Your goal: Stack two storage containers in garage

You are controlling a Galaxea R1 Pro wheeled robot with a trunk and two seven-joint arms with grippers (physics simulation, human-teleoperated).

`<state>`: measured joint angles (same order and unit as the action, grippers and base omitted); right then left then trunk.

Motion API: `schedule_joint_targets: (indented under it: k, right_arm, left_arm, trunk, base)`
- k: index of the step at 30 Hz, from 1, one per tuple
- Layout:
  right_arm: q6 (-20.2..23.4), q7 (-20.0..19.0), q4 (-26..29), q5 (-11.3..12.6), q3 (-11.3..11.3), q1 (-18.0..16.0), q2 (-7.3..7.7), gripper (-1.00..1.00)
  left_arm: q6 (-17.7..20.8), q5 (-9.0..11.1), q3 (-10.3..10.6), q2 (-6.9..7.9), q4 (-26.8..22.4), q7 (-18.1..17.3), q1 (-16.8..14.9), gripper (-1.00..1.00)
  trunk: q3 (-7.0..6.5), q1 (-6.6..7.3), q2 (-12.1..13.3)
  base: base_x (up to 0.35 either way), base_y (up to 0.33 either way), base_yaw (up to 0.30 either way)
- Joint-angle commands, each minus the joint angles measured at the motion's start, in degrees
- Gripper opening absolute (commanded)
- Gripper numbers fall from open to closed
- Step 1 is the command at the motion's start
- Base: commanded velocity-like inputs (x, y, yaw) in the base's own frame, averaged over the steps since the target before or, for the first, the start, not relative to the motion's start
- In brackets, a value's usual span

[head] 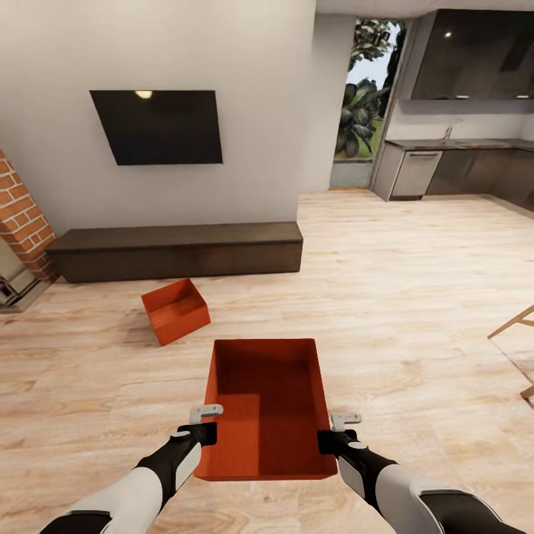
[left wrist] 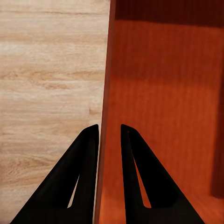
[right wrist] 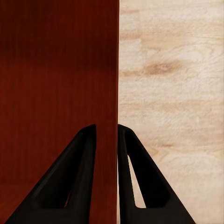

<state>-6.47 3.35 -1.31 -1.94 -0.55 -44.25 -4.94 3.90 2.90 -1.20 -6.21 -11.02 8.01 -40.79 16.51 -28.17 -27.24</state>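
I hold one orange-red storage container (head: 268, 404) level in front of me over the light wood plank floor (head: 415, 297) of the living room. My left gripper (head: 205, 417) is shut on its left wall (left wrist: 106, 93), one finger inside and one outside. My right gripper (head: 340, 424) is shut on its right wall (right wrist: 116, 70) the same way. The second storage container (head: 175, 310) rests on the wood floor ahead and to the left, turned at an angle, in front of the low dark TV bench (head: 178, 251).
A wall-mounted TV (head: 157, 126) hangs above the bench. A brick fireplace (head: 21, 222) stands at far left. A dark kitchen counter (head: 460, 167) and a glass door (head: 363, 96) lie at the back right. A wooden furniture leg (head: 513, 326) juts in at right.
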Motion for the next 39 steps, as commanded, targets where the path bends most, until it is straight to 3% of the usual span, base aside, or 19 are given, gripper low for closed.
schedule_joint_targets:
  k: [1, 39]
  right_arm:
    - [-0.3, 0.4, -0.3, 0.7, 0.1, 0.0, 0.2, -1.0]
    - [-0.3, 0.4, -0.4, 0.7, 0.1, 0.0, 0.2, -1.0]
  left_arm:
    - [0.2, -1.0, -1.2, 0.15, -0.6, 1.1, -0.1, -1.0]
    - [0.2, -1.0, -1.3, 0.16, -0.7, 1.0, -0.1, -1.0]
  trunk:
    - [0.0, -0.03, -0.1]
    - [-3.3, -0.03, -0.1]
  base:
    - [0.0, 0.0, 0.0]
    - [0.0, 0.0, 0.0]
